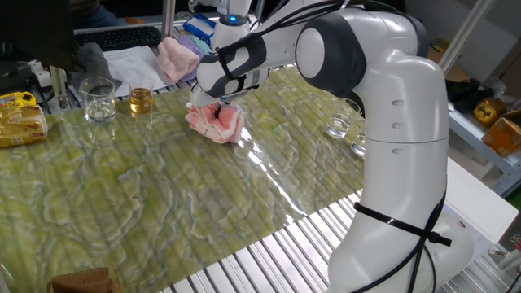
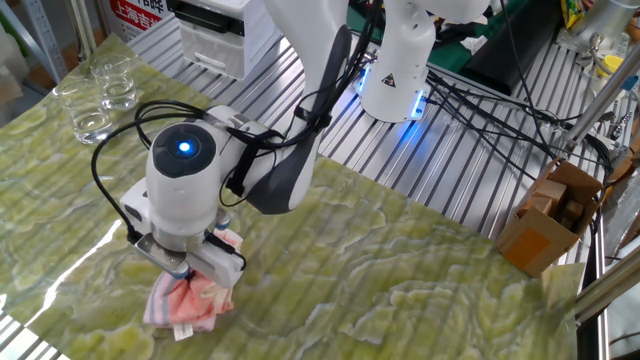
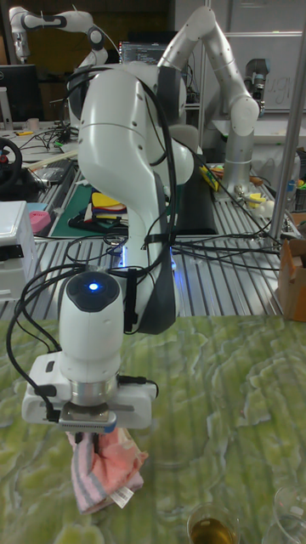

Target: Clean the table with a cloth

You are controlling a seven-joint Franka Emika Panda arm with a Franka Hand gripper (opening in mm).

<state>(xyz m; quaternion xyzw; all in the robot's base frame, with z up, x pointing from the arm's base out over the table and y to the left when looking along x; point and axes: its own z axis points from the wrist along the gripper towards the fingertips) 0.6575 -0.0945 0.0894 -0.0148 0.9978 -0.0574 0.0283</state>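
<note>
My gripper (image 2: 195,268) is clenched on the cloth (image 2: 188,303), pinching its upper folds while the rest of the salmon-pink bundle hangs down and lies bunched on the table (image 2: 420,290); the tall fixed view shows the same, with the cloth (image 3: 102,467) drooping below my gripper (image 3: 87,435) and a small white tag at its lower edge. Taking the cloth (image 1: 216,124) as my landmark in one fixed view, my gripper (image 1: 213,107) sits right on top of it, and the glossy green marbled table (image 1: 146,203) spreads out in front of it toward the silver slats. Just beyond the cloth and to its left stands a small glass of amber liquid (image 1: 141,101), with an empty beaker (image 1: 98,99) beside that. Farther left of the cloth, near the table's edge, lies a yellow packet (image 1: 20,119). To the right of the cloth, well apart, a couple of clear glasses (image 1: 338,126) stand close to my arm's base. Behind the cloth, past the table's far edge, a paler pink bunched cloth (image 1: 177,59) rests on the slats, and a grey glove-like fabric (image 1: 94,59) lies left of that.
</note>
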